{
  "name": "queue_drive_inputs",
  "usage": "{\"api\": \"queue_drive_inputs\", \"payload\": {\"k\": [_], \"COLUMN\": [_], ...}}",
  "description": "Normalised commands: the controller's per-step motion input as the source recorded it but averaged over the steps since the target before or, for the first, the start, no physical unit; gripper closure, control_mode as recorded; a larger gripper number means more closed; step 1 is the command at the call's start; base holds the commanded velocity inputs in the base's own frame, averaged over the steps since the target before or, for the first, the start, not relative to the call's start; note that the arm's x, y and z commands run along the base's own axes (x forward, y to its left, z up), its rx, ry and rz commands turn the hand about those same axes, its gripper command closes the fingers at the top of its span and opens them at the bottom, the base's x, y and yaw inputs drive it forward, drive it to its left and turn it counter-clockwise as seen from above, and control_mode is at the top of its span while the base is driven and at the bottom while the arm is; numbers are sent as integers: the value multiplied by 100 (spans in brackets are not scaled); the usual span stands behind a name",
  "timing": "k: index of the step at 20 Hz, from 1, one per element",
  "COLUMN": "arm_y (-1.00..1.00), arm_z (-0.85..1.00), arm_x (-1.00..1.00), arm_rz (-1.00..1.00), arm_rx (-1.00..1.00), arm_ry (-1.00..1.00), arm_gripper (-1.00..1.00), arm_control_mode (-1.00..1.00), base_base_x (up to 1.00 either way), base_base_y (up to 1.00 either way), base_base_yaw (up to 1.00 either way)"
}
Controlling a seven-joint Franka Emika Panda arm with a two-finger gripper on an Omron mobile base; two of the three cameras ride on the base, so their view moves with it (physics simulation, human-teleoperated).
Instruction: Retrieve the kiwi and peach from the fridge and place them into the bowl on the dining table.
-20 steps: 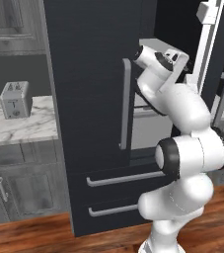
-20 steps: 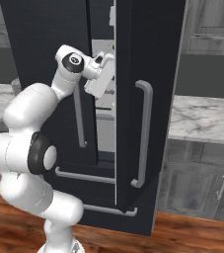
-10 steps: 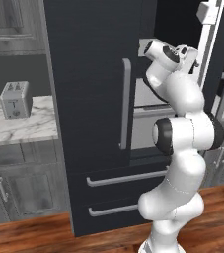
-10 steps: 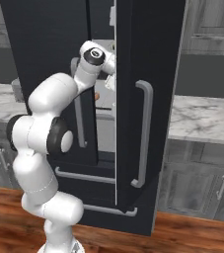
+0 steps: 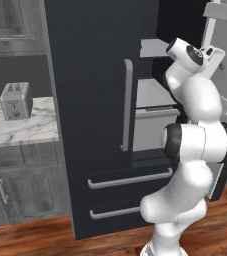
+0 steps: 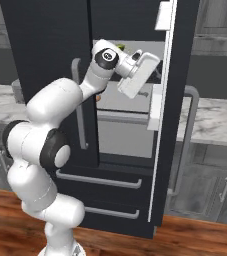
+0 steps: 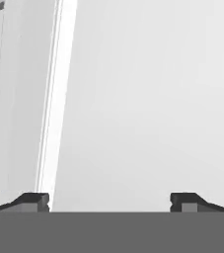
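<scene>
In front of the open fridge (image 5: 100, 110), tool (image 7: 108, 202) raised at shelf level.
Jaws spread wide, empty, facing a pale inner wall; toaster (image 5: 15, 100) at nine o'clock.

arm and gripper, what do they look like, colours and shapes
The arm is made of smooth, rounded glossy white shells with dark grey to black rings and caps at the joints. It ends in a boxy white hand. The gripper has two small dark grey fingertips, blocky with a stepped profile. No cables can be made out.
</scene>
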Motion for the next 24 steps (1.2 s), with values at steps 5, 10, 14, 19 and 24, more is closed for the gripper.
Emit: {"api": "queue_drive_inputs", "payload": {"k": [5, 10, 14, 19, 24], "arm_y": [49, 100, 100, 91, 78], "arm_z": [9, 27, -2, -42, -40], "arm_x": [-71, -49, -57, -58, -25], "arm_rz": [-9, -24, -21, -17, -3], "arm_rx": [13, 28, 39, 54, 40], "arm_ry": [-36, -35, -55, -73, -43], "arm_gripper": [-100, -100, -100, -100, -100], "arm_control_mode": [-100, -100, -100, -100, -100], "base_base_x": [0, 0, 0, 0, 0], "base_base_y": [0, 0, 0, 0, 0], "base_base_yaw": [0, 0, 0, 0, 0]}}
